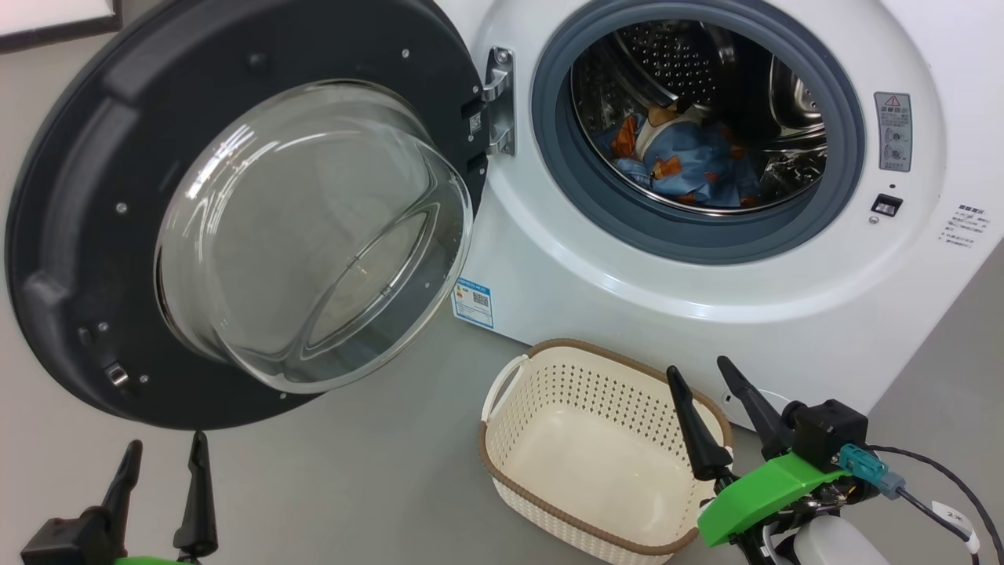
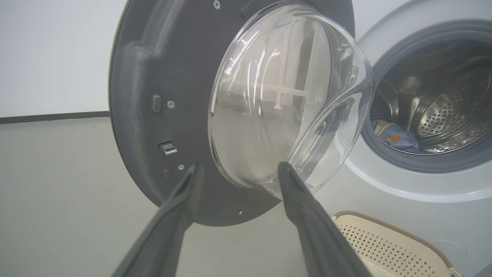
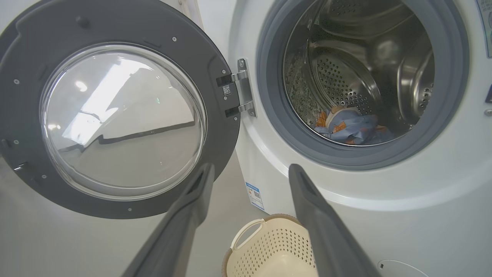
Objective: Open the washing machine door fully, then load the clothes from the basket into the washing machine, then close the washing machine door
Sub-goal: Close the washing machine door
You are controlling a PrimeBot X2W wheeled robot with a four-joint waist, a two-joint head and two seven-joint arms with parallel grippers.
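Observation:
The washing machine (image 1: 612,267) stands with its door (image 1: 235,212) swung wide to the left, glass bowl facing me. Blue printed clothes (image 1: 682,161) lie inside the steel drum, seen also as the clothes (image 3: 351,127) in the right wrist view and the clothes (image 2: 396,136) in the left wrist view. The cream basket (image 1: 588,455) sits on the floor before the machine with nothing in it. My left gripper (image 1: 165,463) is open at the lower left, below the door. My right gripper (image 1: 702,377) is open over the basket's right rim, holding nothing.
Grey floor (image 1: 353,471) lies between the door and the basket. A blue label sticker (image 1: 473,302) sits low on the machine's front beside the door. The door's metal hinge (image 1: 500,98) joins it to the machine. A wall skirting (image 2: 54,116) runs behind the door.

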